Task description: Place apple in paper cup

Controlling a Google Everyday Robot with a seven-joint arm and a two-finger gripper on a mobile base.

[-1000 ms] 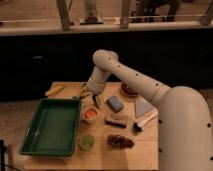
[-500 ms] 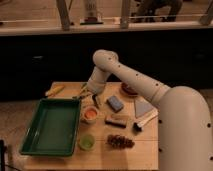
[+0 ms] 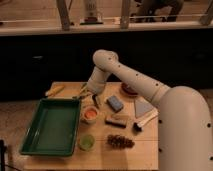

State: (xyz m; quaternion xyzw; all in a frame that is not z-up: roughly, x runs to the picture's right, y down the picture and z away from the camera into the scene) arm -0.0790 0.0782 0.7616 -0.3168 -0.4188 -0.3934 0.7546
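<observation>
The paper cup stands on the wooden table just right of the green tray; its walls are pale and its inside looks orange. I cannot make out the apple as a separate thing; the orange patch in the cup may be it. My gripper hangs at the end of the white arm, just behind and slightly right of the cup, close above the table.
A green tray fills the table's left. A translucent green cup stands in front of the paper cup. A blue sponge, a dark brush, a brown cone-like object, a banana and a red dish lie around.
</observation>
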